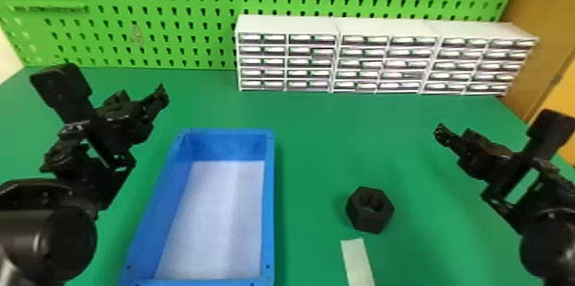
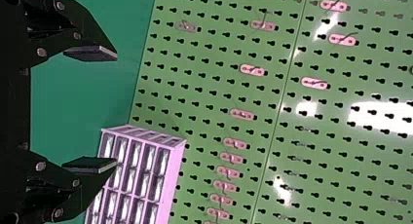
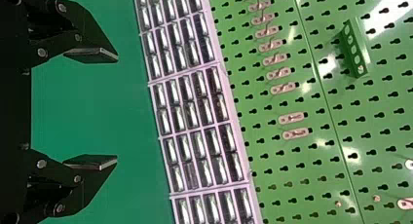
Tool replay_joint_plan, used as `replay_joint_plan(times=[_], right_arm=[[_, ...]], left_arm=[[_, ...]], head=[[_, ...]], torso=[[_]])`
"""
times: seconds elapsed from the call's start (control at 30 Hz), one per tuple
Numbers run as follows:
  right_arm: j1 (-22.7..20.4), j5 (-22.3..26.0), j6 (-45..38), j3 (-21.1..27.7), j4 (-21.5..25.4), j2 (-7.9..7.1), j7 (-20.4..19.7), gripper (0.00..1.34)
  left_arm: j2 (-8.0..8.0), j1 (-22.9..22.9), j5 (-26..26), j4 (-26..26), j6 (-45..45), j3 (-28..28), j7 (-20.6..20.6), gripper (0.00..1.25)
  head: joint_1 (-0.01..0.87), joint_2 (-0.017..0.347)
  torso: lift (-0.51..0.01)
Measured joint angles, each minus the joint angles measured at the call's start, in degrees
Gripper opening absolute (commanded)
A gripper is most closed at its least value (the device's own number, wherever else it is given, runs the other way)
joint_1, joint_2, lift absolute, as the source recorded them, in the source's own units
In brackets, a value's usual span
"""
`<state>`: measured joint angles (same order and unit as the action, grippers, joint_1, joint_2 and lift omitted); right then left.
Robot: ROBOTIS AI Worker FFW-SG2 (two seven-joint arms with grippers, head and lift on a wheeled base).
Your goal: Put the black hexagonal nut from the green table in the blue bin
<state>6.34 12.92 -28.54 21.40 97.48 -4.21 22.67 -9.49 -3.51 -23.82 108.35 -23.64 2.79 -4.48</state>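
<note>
The black hexagonal nut (image 1: 369,210) lies on the green table (image 1: 316,144), its hole facing up, to the right of the blue bin (image 1: 269,204). A pale lining covers the bin's floor, with nothing on it. My left gripper (image 1: 160,94) is above the table at the bin's left; in its wrist view the left gripper (image 2: 117,109) is open with nothing between its fingers. My right gripper (image 1: 443,133) hangs to the right of the nut and farther back, apart from it; in its wrist view the right gripper (image 3: 117,109) is open around nothing.
A pale strip (image 1: 358,261) lies on the table just in front of the nut. White drawer cabinets (image 1: 333,56) stand along the back, against a green pegboard (image 1: 171,24). A wooden panel (image 1: 543,49) rises at the back right.
</note>
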Motion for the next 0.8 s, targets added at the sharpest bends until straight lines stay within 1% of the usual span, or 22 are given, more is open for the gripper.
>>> replay_joint_plan(times=[0.6, 0.8], right_arm=[[-0.1, 0.0, -0.1, 0.2, 0.0, 0.17, 0.0, 0.82], [0.1, 0.0, -2.4, 0.2, 0.3, -0.12, 0.0, 0.82]], left_arm=[[0.0, 0.2, -0.2, -0.1, 0.0, 0.1, 0.0, 0.77], [0.0, 0.3, -0.3, -0.1, 0.0, 0.2, 0.0, 0.77]], head=[[0.691, 0.009], [0.691, 0.009]], torso=[[-0.097], [-0.097]])
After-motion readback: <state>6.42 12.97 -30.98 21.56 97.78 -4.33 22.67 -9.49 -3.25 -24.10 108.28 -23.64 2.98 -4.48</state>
